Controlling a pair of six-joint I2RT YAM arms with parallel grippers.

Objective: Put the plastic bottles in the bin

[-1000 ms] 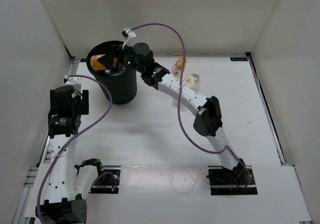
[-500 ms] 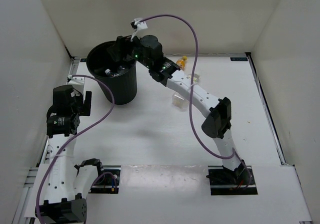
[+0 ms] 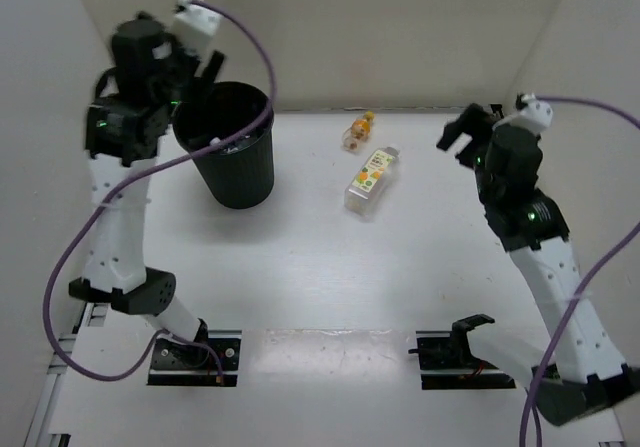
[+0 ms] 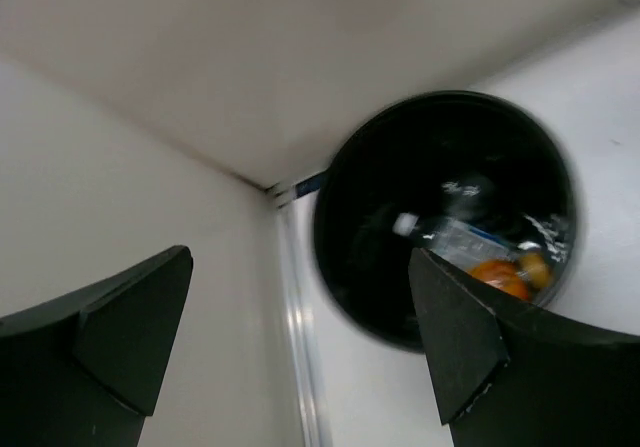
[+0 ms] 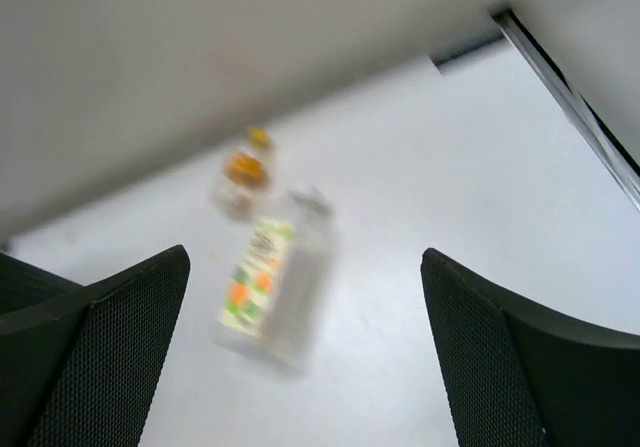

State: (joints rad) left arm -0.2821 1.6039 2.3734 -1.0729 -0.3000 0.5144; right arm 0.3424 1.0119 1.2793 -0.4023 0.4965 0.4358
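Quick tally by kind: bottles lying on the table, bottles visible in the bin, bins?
Bottles on table: 2 (small orange bottle, labelled bottle)
Bottles visible in the bin: 2 (clear bottle, orange-filled bottle); others may be hidden
Bins: 1
Total: 5

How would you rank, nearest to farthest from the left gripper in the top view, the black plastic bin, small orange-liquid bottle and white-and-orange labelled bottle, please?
1. The black plastic bin, just under the left gripper.
2. The small orange-liquid bottle, right of the bin.
3. The white-and-orange labelled bottle, further right and forward.
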